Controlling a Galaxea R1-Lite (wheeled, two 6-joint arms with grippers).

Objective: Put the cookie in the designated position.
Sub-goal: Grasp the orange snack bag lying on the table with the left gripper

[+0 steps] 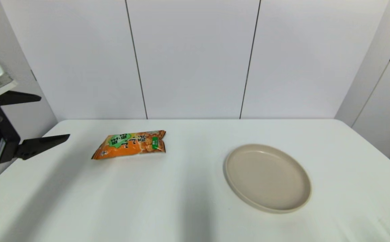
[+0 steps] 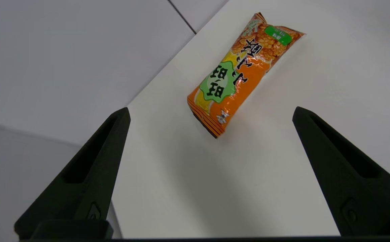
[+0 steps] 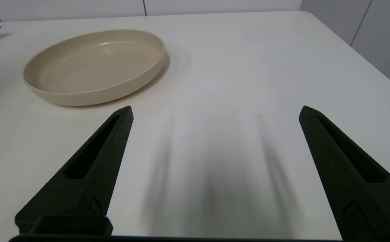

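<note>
The cookie [image 1: 130, 144] is an orange foil packet with a green patch, lying flat on the white table left of centre; the left wrist view shows the cookie [image 2: 238, 72] ahead of the fingers. My left gripper [image 1: 54, 117] hangs open above the table's left edge, left of the packet and apart from it, seen as the left gripper [image 2: 211, 111] with nothing between its fingers. A beige plate [image 1: 235, 158] sits empty to the right. My right gripper [image 3: 215, 109] is open over bare table near the plate [image 3: 94, 97], out of the head view.
White wall panels rise close behind the table [image 1: 188, 201]. The table's rounded right corner and edge show near a grey wall. One tip of the packet shows in the right wrist view beyond the plate.
</note>
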